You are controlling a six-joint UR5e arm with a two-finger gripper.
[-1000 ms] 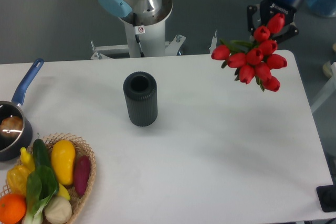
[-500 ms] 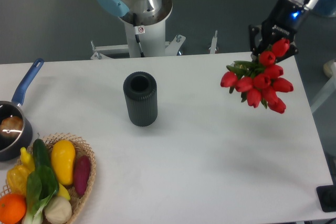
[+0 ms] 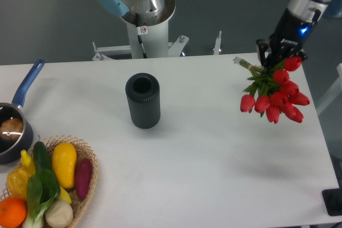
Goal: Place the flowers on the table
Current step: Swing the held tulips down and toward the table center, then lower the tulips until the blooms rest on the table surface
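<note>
A grey floor lies behind a white table (image 3: 214,174) with rounded corners; there is only this one fixed view. Near the table's far right corner the gripper (image 3: 281,57) is clamped on the stems of the flowers (image 3: 273,100). The bunch hangs just below the claw, its long axis running from the stem ends at the far edge down toward the near right, red heads lowest. It looks tilted and off the surface, though I cannot tell whether any bloom touches. To lay it down, the claw would need to sink further and let the bunch settle along that slant.

Near the table's middle stands a dark ribbed vase (image 3: 142,101), upright and with nothing in it. At the near left corner a wicker basket (image 3: 85,185) holds vegetables and an orange. At the left edge, a blue-handled pot (image 3: 15,126) contains something brownish.
</note>
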